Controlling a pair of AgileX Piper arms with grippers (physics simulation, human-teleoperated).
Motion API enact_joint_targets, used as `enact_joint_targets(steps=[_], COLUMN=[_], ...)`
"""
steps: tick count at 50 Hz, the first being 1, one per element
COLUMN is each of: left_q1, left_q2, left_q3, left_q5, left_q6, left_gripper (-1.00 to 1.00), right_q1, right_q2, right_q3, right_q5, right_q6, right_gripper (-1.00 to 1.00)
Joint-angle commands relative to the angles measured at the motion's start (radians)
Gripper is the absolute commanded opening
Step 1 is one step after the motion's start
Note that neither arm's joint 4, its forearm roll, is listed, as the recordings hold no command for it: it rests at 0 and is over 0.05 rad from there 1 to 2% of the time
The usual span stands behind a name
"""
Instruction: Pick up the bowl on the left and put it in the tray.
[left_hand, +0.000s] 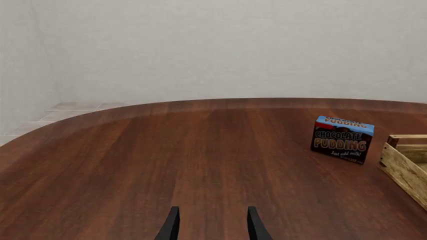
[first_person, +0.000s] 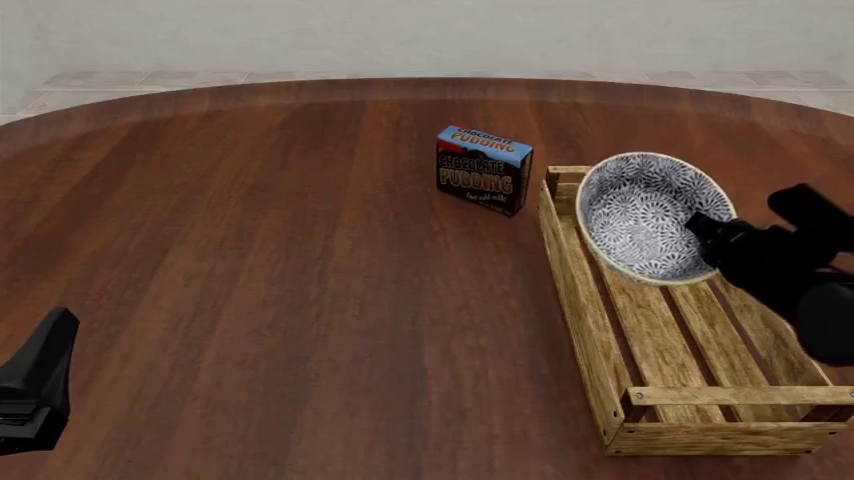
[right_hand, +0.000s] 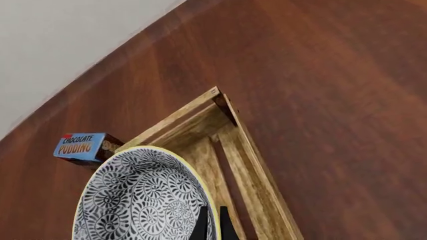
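Note:
The bowl (first_person: 638, 212), white with a dense blue-grey flower pattern and a pale yellow rim, hangs tilted over the far end of the tray (first_person: 582, 300). My right gripper (first_person: 702, 230) is shut on its right rim. In the right wrist view the two fingers pinch the wall of the bowl (right_hand: 140, 200), with my right gripper (right_hand: 212, 222) above the slats of the tray (right_hand: 257, 175). My left gripper (first_person: 51, 345) sits low at the near left, far from the bowl. The left wrist view shows that left gripper (left_hand: 212, 225) open with nothing between its fingers, and a corner of the tray (left_hand: 403, 167).
A small dark chocolate pudding box (first_person: 483, 170) stands just beyond the tray's far left corner, and it also shows as the pudding box (left_hand: 341, 139) and the pudding box (right_hand: 83, 146). The round wooden table (first_person: 267, 260) ends in a curved edge at the back.

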Motion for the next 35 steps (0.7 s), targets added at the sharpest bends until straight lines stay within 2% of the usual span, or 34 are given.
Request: enact_joint_targets(steps=[1,35], left_q1=[0.0,0.0], left_q2=[0.0,0.0], left_q3=[0.0,0.0], left_q5=[0.0,0.0], left_q6=[0.0,0.0], left_gripper=[1.0,1.0], right_q1=[0.004,-0.007], right_q2=[0.042,0.143], right_q3=[-0.001,-0.012], right_q5=[-0.034,-0.091], right_q6=[0.005,-0.006], right_gripper=[-1.0,-1.0])
